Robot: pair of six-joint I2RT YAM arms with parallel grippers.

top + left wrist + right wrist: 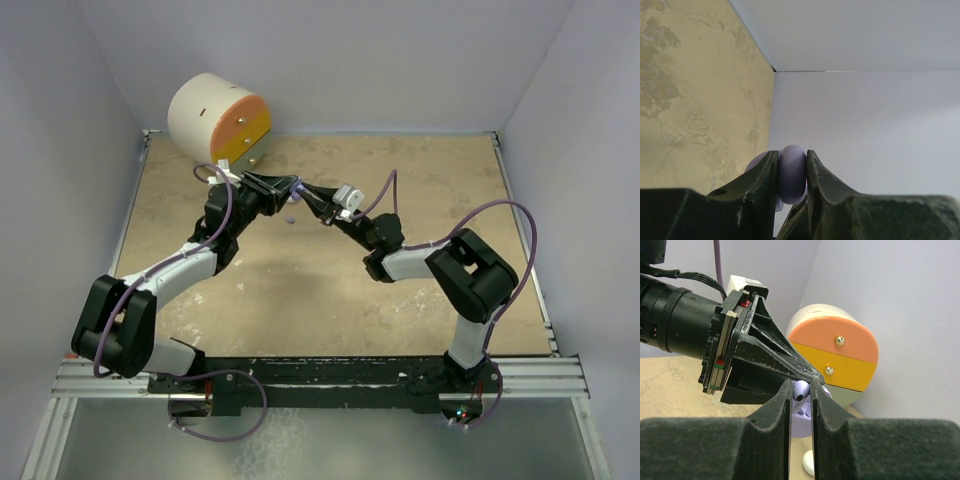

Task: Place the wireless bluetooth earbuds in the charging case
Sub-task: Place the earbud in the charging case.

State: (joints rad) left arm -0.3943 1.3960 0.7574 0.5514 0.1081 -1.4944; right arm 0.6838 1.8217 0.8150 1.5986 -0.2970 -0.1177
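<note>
At the far left of the bench (430, 300), a cream drum (205, 110) with an orange and yellow face is lying on its side against the back wall. Just to its right, the left claw (792, 153) is being held above the bench with its jaws closed tight on a lilac case (792, 175), which is being gripped edge-on across its rounded rim. A paler lilac part is showing behind one finger. Whether that is an opened lid cannot be told.

Beneath the spot where the two claws are meeting, a tiny purple earbud (290, 221) is lying loose on the bench. Immediately to the right, the right claw (801, 385) is being pointed nose to nose at the left one. Its jaws are drawn nearly together on a lilac earbud (800, 392), which is being pinched at the fingertips just beside the case. A rounded white thing (809, 463) is showing on the bench below, too cut off to be identified.

The step in hand is judged to be the offering of this lilac earbud to the case, and nothing appears to be seated yet. For the next move, the earbud is to be lined up with its socket and eased in gently while the case is being steadied. Only then are the right jaws to be opened.
</note>
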